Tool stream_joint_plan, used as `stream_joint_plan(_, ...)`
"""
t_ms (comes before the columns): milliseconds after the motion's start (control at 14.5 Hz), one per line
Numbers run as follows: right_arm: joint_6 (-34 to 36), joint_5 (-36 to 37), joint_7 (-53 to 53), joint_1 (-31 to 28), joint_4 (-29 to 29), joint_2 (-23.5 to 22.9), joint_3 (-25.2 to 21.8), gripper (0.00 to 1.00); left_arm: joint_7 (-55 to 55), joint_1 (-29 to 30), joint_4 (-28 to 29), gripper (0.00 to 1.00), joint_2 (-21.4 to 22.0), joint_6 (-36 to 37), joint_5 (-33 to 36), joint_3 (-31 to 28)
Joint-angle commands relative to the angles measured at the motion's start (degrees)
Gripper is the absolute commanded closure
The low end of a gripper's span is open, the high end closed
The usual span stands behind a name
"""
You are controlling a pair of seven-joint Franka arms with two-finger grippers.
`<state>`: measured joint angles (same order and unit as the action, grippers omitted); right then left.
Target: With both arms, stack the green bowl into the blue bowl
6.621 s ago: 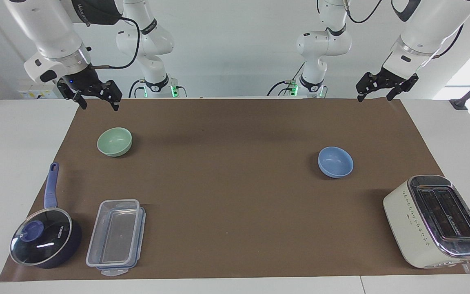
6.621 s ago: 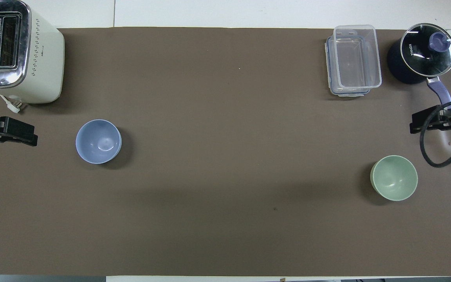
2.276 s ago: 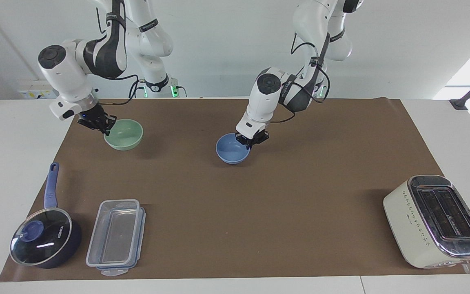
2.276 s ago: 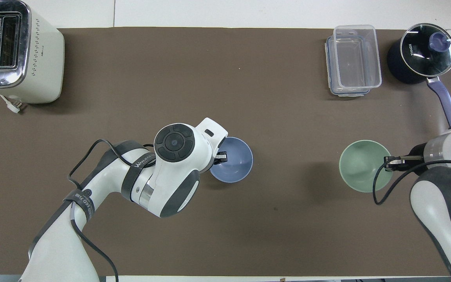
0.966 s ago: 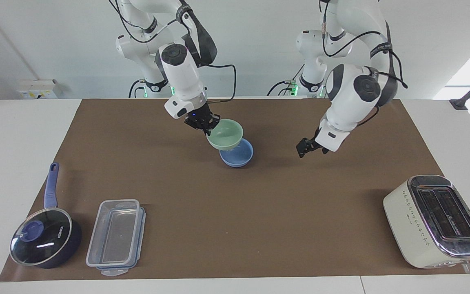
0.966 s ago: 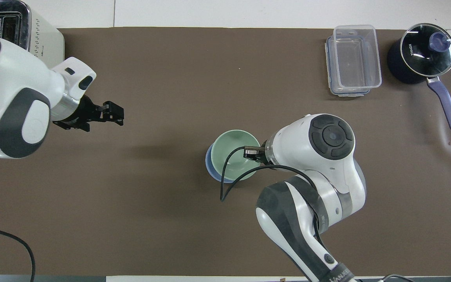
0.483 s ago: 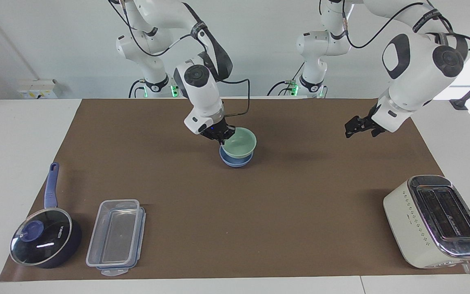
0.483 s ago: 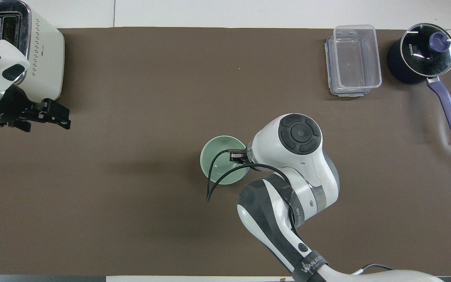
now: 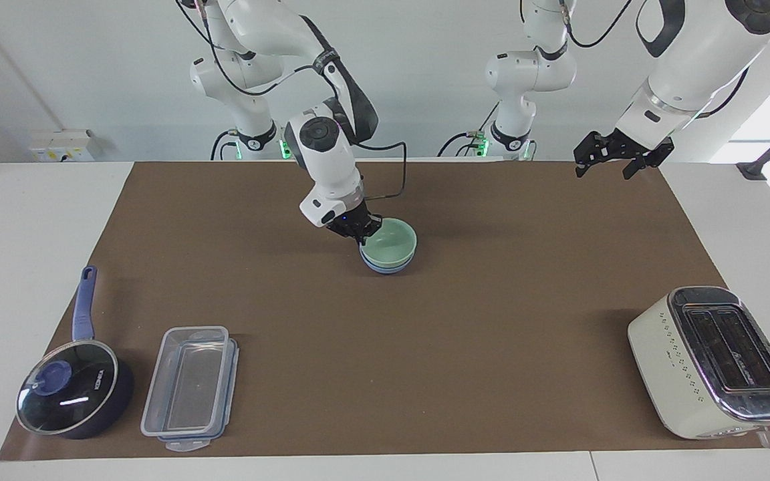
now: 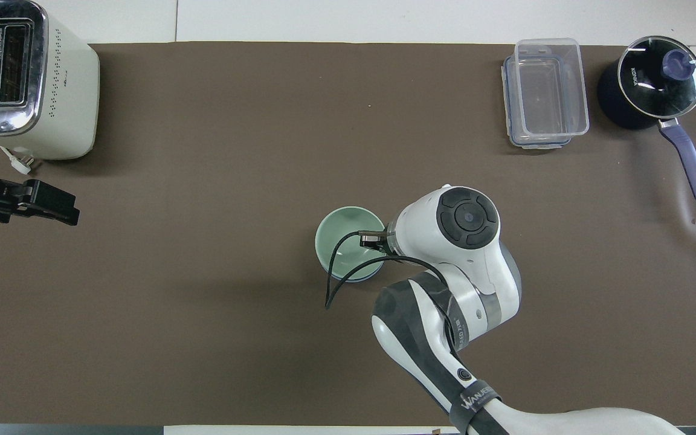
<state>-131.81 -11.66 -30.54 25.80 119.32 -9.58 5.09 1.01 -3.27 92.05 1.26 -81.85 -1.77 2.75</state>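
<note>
The pale green bowl (image 9: pixel 393 242) sits nested in the light blue bowl (image 9: pixel 385 266) in the middle of the brown mat. Only the blue bowl's lower wall shows under it. In the overhead view the green bowl (image 10: pixel 341 240) covers the blue bowl (image 10: pixel 357 280) except for a thin edge. My right gripper (image 9: pixel 360 233) is shut on the green bowl's rim, on the side toward the right arm's end; it also shows in the overhead view (image 10: pixel 372 240). My left gripper (image 9: pixel 604 167) is open and empty, raised over the mat's edge at the left arm's end (image 10: pixel 58 208).
A cream toaster (image 9: pixel 712 361) stands at the left arm's end, farther from the robots. A clear plastic container (image 9: pixel 188 387) and a dark blue saucepan with glass lid (image 9: pixel 71 394) stand at the right arm's end, farther from the robots than the bowls.
My right gripper has lowered the green bowl into the blue bowl, so it sits deeper and level. My left gripper has risen and drawn back toward its own end of the table.
</note>
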Motion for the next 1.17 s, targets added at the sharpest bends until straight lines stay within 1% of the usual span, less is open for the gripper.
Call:
stream_joint_plan(0,-1.17,-0.82,0.21,-0.14,1.27,1.23,0.18,1.00,0.93,0.46,2.26,0.00,1.56,-0.77,1.24,-0.03)
stream_joint_plan(69,-0.91,-0.82,0.04,-0.05,1.10,1.23,0.18,1.00,0.84,0.46,2.26,0.00,1.56,-1.03,1.24,-0.03)
stream_joint_plan(138,-0.47,-0.82,0.21,-0.14,0.92,1.23,0.18,0.82,0.66,0.46,2.26,0.00,1.56,-1.12,1.24,-0.03)
stream_joint_plan(207,-0.38,-0.82,-0.05,0.04,0.92,1.31,0.18,0.01,0.57,0.46,2.17,0.00,1.56,-1.21,1.24,-0.03)
stream_joint_plan(345,1.19,-0.73,0.13,0.04,0.57,2.27,0.18,0.00,0.49,0.46,2.09,0.00,1.47,-1.21,1.24,-0.03)
stream_joint_plan(552,7.86,-0.30,0.13,-2.41,-1.10,5.61,-0.17,0.00,-0.39,0.46,1.91,0.00,1.38,-2.00,1.16,0.06)
stream_joint_plan(759,12.52,0.06,0.82,-8.11,-1.28,10.09,-0.26,0.00,-0.39,0.72,1.82,0.00,1.56,-1.91,1.16,0.15)
stream_joint_plan(966,16.92,2.59,6.09,-14.18,-1.45,13.08,-0.34,0.00,-0.39,2.30,1.73,0.00,1.56,-2.00,0.72,1.02)
stream_joint_plan(1103,17.99,4.01,8.82,-18.14,-1.45,14.67,-0.34,0.00,-0.22,5.89,1.73,0.00,1.56,-1.91,0.63,4.17)
